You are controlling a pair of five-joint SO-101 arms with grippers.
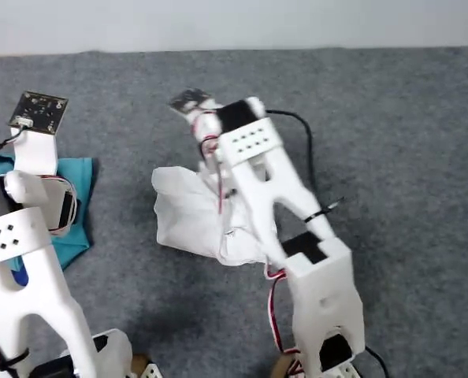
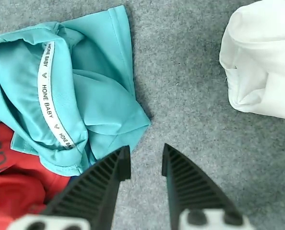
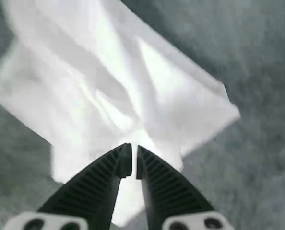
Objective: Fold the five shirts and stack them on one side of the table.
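Bench (image 1: 407,157): a grey, carpet-like surface that carries both arms and the shirts.
White shirt (image 1: 183,213): lies crumpled and bunched near the middle of the bench, partly under the right arm (image 1: 258,173).
Right tool (image 3: 134,158): poised over the white shirt (image 3: 109,86), its jaws all but together with only a thin slit between them. Whether any cloth is pinched there cannot be told.
Teal shirt (image 1: 76,177): lies rumpled at the left side of the bench, under the left arm (image 1: 21,236), well apart from the white shirt.
Left tool (image 2: 145,160): jaws parted with a clear gap and nothing between them. It sits over bare bench just beside the edge of the teal shirt (image 2: 85,86).
Red shirt (image 2: 13,187): tucked partly under the teal one, on the side away from the white shirt (image 2: 262,62).
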